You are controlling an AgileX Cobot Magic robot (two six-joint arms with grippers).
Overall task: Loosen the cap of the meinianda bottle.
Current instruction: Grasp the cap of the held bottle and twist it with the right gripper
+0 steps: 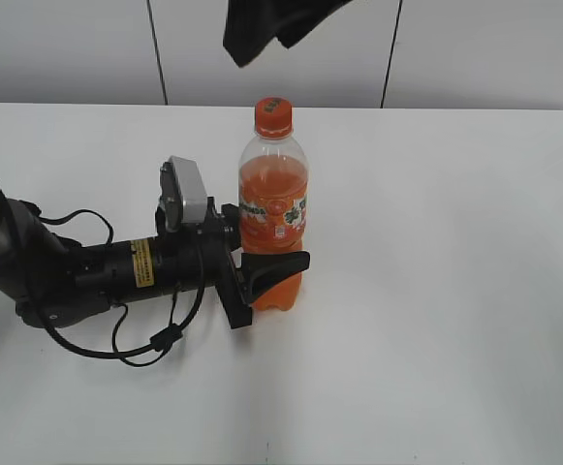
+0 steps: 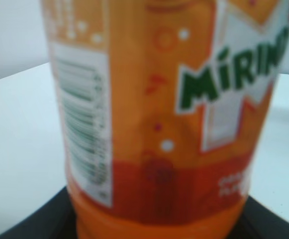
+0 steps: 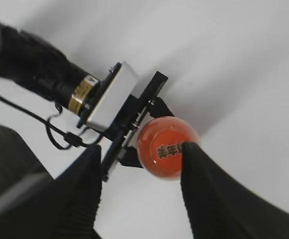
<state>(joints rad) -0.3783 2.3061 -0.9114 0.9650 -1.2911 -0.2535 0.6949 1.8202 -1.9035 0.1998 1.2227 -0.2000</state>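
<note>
**A:** Bottle first: where does it stand, and who has it?

**B:** The meinianda bottle (image 1: 273, 208) stands upright on the white table (image 1: 455, 291), near the middle. My left gripper (image 1: 271, 276) lies low along the tabletop and clamps the bottle's lower body, one dark finger on each side just below the label band (image 1: 273, 218). In my left wrist view the label fills nearly the whole picture, so the bottle sits deep between the fingers.

**A:** And your right side?

**B:** My right gripper (image 3: 139, 194) hangs above the bottle, looking down on the cap (image 3: 165, 148) at a slant. Its jaws stand wide apart and hold nothing. One dark finger (image 3: 204, 189) overlaps the cap's edge in that view; the other sits well off to the side. Whether that finger actually touches the cap, I cannot tell from this angle. In the exterior view only a dark piece of that arm (image 1: 271, 29) shows at the top edge, clearly above the cap, so I judge it has not closed in.

**A:** So how far along is the job?

**B:** The bracing appears done: bottle pinned, upright, steady. The cap sits square on the neck with no visible gap, so I judge it still tight. What is left is the main part: centre the open jaws over the cap, lower, close on it, and twist while my left side keeps the bottle from turning.
</note>
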